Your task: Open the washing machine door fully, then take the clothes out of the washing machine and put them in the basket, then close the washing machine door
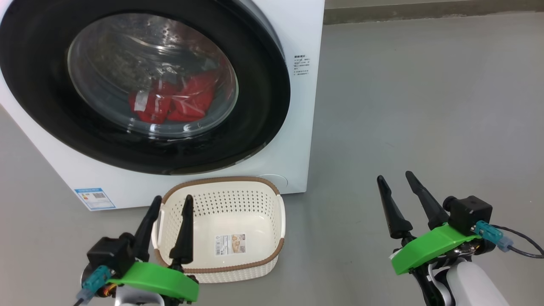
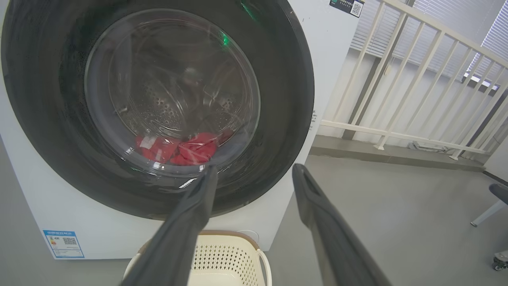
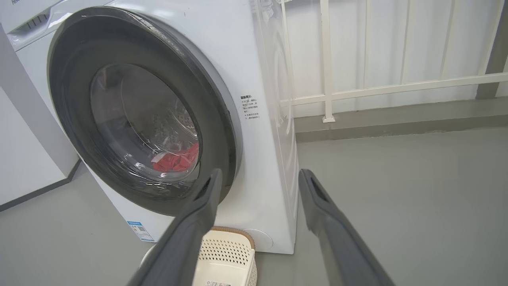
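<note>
The white washing machine stands ahead with its black-rimmed round door against the front, a thin gap showing along the door's right edge. Behind the glass, red clothes lie low in the drum, also visible as clothes and clothes. A cream perforated basket with nothing but a paper label in it sits on the floor below the door. My left gripper hovers open over the basket's near left side. My right gripper stands open above bare floor, right of the machine.
Grey floor stretches to the right of the washer. A white railing and wall run behind it. A chair base with a castor shows far right in the left wrist view. A blue label sticker marks the washer's lower left front.
</note>
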